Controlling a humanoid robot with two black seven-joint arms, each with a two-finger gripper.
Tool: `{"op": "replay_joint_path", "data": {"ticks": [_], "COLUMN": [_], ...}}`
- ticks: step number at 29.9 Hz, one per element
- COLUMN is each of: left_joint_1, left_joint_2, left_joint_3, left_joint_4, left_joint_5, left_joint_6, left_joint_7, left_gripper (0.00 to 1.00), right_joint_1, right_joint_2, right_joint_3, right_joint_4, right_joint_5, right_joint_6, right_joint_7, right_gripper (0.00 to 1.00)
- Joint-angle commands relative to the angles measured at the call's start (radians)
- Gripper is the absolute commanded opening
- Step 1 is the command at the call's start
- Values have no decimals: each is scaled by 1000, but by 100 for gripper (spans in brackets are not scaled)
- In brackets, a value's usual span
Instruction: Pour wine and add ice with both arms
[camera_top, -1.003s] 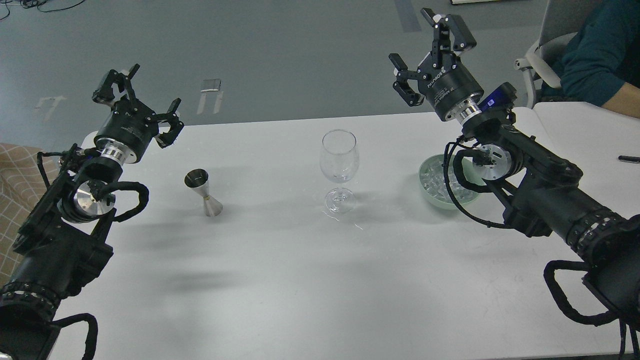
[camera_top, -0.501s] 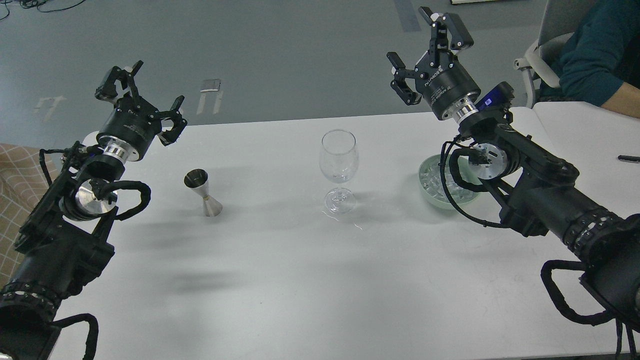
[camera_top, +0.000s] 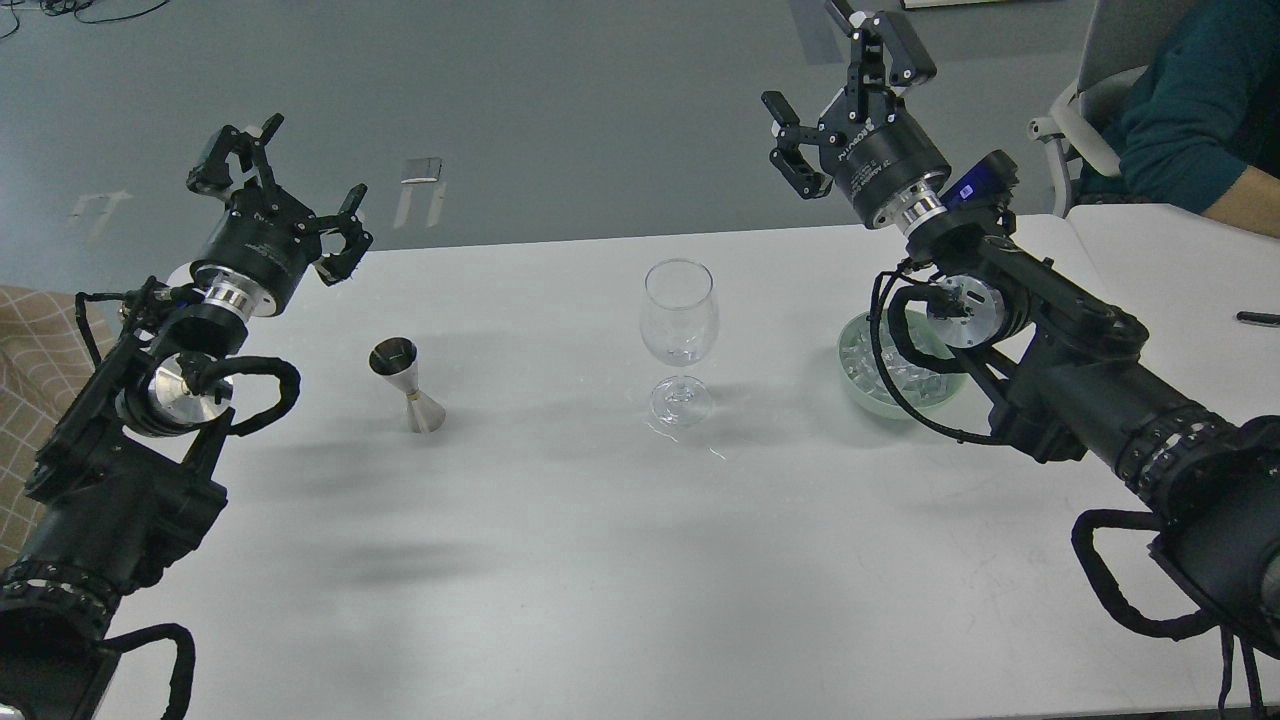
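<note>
A clear wine glass (camera_top: 679, 340) stands upright at the middle of the white table (camera_top: 600, 560); I see no liquid in it. A steel jigger (camera_top: 406, 384) stands to its left; whether it holds wine I cannot tell. A pale green bowl (camera_top: 862, 385) holds several clear ice cubes (camera_top: 860, 350), partly hidden by my right arm. My left gripper (camera_top: 280, 190) is open and empty, raised above the table's left side, to the left of the jigger. My right gripper (camera_top: 845, 90) is open and empty, raised high behind the bowl.
A person in a teal sleeve (camera_top: 1190, 110) sits on a chair at the back right. A dark pen (camera_top: 1258, 318) lies at the right table edge. Grey floor lies beyond the table's far edge.
Both grippers have risen a little. The right one has also shifted left and farther back. Both stay open; glass, jigger and bowl have not moved.
</note>
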Motion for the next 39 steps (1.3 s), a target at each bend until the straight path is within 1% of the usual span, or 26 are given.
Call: {"op": "replay_joint_path", "data": {"ticks": [1,3,5,6,7,8,9,11,12,13,14,15,17,18,19,21,23,24,27,30,33,39], "left_joint_1": [5,16,22,31,56,71,111,154,190,229,249,308,376,442,471,568,611,652,743,771,775,777], "left_joint_2": [3,15,19,29,47,59,70,79,84,93,98,104,105,104,101,90,87,84,79,41,-22,-99], "left_joint_3": [0,-3,-17,-24,-40,-50,-73,-99,-127,-162,-179,-207,-236,-270,-290,-348,-362,-368,-371,-370,-370,-353], "left_joint_4": [-49,-90,-115,-145,-186,-210,-260,-320,-381,-439,-466,-518,-576,-628,-650,-710,-727,-739,-770,-774,-774,-745], "left_joint_5": [-3,-14,-15,-21,-52,-77,-137,-205,-247,-273,-278,-288,-290,-290,-291,-313,-339,-371,-426,-433,-431,-420], "left_joint_6": [4,19,33,44,53,61,88,131,173,197,207,210,210,211,213,216,216,214,205,207,216,220], "left_joint_7": [43,72,92,118,158,183,235,275,301,313,318,335,358,376,382,402,416,425,433,444,474,474], "left_gripper": [97,96,95,95,95,95,95,95,95,95,95,95,95,95,95,95,95,96,96,96,96,97], "right_joint_1": [0,-1,-1,-1,-1,-1,0,0,2,2,2,2,0,0,0,-1,-1,-1,-1,0,-1,-3], "right_joint_2": [0,0,0,0,0,0,0,0,2,2,2,2,2,2,2,0,2,0,2,2,2,-3], "right_joint_3": [0,-1,-1,-1,-1,-1,-1,-1,-1,-1,-1,-1,-1,-3,-1,-3,-3,-1,-3,-3,-5,-6], "right_joint_4": [-2,-2,-2,-2,-2,-3,-3,-9,-14,-16,-16,-16,-16,-16,-16,-16,-16,-16,-20,-25,-26,-26], "right_joint_5": [-2,-2,-2,-2,-2,-2,-2,-2,-2,-2,-2,-2,-2,-2,-2,-2,-2,-2,-2,-3,-3,-3], "right_joint_6": [-1,-4,-8,-8,-8,-8,-8,-8,-8,-8,-9,-8,-8,-8,-8,-8,-8,-9,-9,-9,-9,-9], "right_joint_7": [0,0,0,0,0,0,0,0,0,0,0,0,0,0,0,0,0,0,0,0,0,0], "right_gripper": [100,100,100,100,100,100,100,100,100,100,100,100,100,100,100,100,100,100,100,100,100,100]}}
